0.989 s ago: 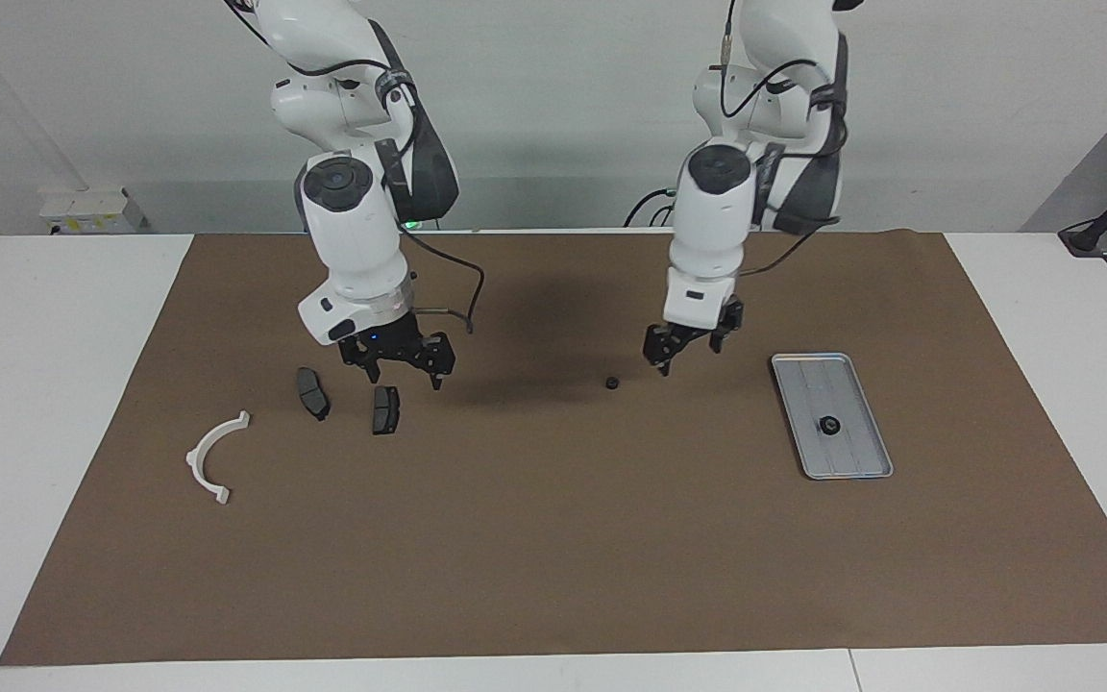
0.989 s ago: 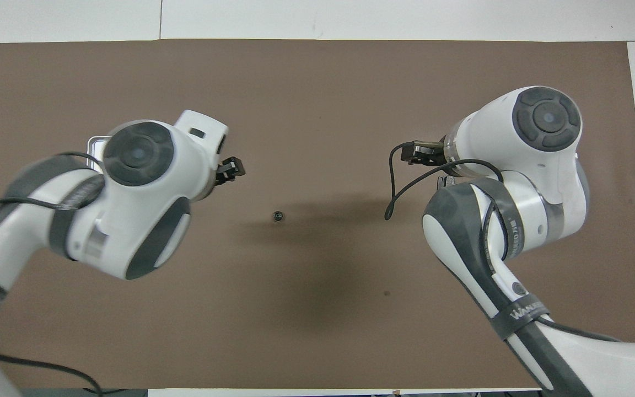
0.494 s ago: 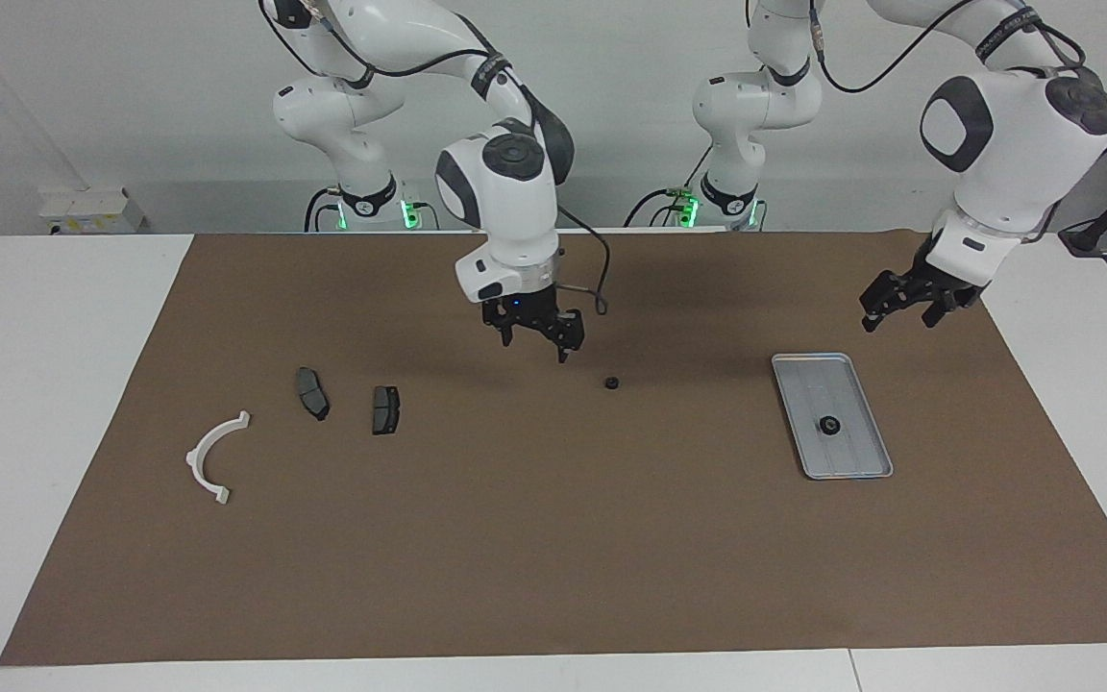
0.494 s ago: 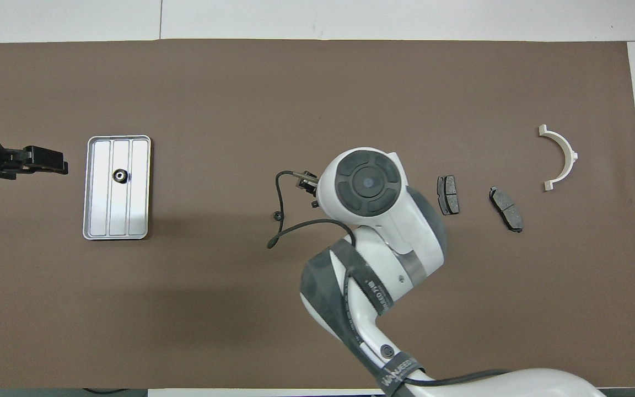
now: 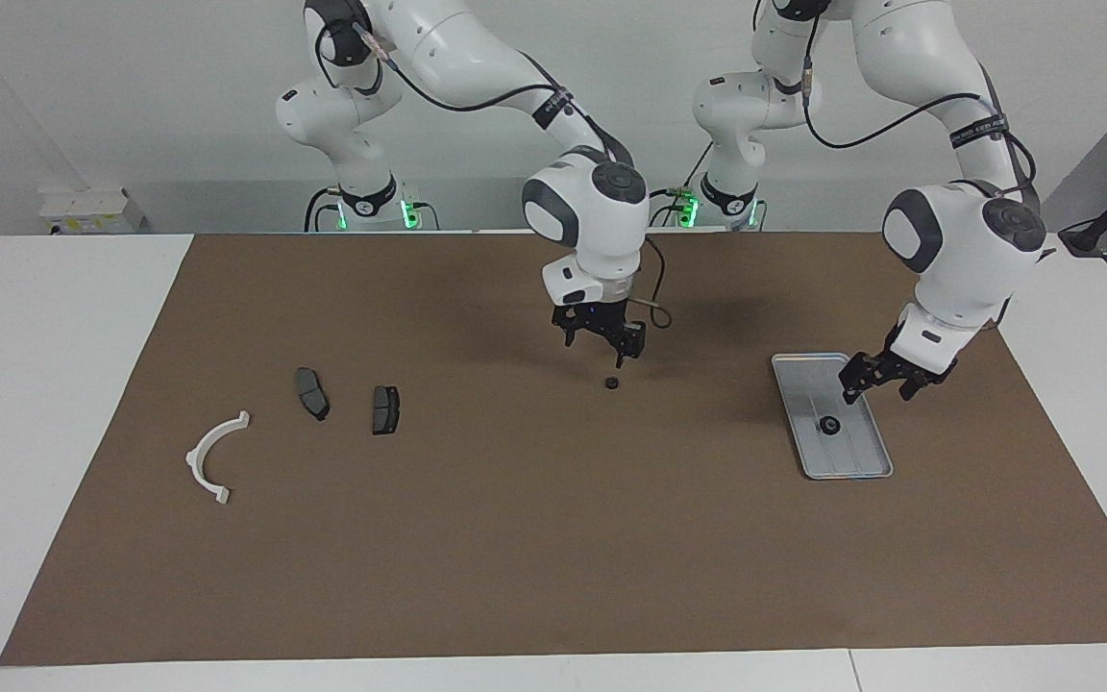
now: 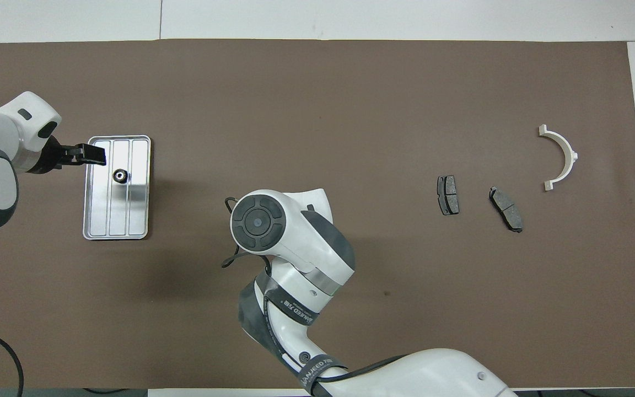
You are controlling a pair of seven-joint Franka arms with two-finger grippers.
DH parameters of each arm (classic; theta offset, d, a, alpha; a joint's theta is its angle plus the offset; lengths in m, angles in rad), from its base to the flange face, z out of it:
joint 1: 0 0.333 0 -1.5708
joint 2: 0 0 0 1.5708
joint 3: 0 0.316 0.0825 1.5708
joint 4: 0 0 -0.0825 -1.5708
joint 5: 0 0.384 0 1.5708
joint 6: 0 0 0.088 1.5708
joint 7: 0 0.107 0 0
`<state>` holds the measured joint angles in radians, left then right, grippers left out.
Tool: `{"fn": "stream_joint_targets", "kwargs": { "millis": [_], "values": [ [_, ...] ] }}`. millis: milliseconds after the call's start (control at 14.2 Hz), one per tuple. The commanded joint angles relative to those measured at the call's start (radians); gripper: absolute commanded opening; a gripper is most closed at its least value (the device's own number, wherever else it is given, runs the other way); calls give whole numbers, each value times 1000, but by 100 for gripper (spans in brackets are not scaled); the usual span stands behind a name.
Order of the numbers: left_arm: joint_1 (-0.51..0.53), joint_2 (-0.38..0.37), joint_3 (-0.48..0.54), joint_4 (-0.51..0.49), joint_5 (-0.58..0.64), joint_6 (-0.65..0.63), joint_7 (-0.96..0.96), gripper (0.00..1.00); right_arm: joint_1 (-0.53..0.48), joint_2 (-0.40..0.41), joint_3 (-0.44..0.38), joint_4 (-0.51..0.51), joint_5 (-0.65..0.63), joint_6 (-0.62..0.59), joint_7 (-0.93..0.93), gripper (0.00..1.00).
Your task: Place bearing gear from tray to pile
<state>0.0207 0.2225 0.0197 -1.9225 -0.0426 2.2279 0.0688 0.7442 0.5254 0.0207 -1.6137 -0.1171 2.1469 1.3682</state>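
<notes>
With jaws wide, both grippers hold nothing.

We see a white table (image 5: 63, 384) that fills most of the scene, with a large brown mat (image 5: 515, 538) laid flat across its middle and bare white margins showing at both ends and along the edges. We notice a seam in the tabletop (image 5: 849, 670) near the mat's edge. At the top of the facing view stands a plain pale wall (image 5: 131, 86), evenly lit, without windows. Against it, at the right arm's end, sits a small white box with yellow labels (image 5: 92, 209). Soft shadows fall on the mat.
</notes>
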Motion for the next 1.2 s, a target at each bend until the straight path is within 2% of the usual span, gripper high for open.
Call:
{"fn": "stream_joint_targets", "kwargs": {
  "millis": [0, 494, 706, 777, 848, 1130],
  "values": [
    [-2, 11, -1, -47, -14, 67, 16, 95, -12, 62, -2, 55, -19, 22, 12, 100],
    [-15, 51, -3, -133, -14, 202, 11, 95, 10, 99, -1, 54, -16, 82, 9, 99],
    [-27, 49, -3, -183, -14, 260, 3, 95, 10, 99, -1, 51, -16, 80, 2, 93],
    [-28, 49, -3, -187, -14, 262, 2, 95, 9, 99, -1, 51, -16, 79, -6, 86],
    [-30, 49, -3, -187, -14, 262, 0, 95, 6, 99, -1, 52, -16, 79, -8, 75],
    [-50, 52, -3, -187, -14, 274, -23, 91, 7, 99, -1, 44, -9, 87, -8, 18]
  ]
}}
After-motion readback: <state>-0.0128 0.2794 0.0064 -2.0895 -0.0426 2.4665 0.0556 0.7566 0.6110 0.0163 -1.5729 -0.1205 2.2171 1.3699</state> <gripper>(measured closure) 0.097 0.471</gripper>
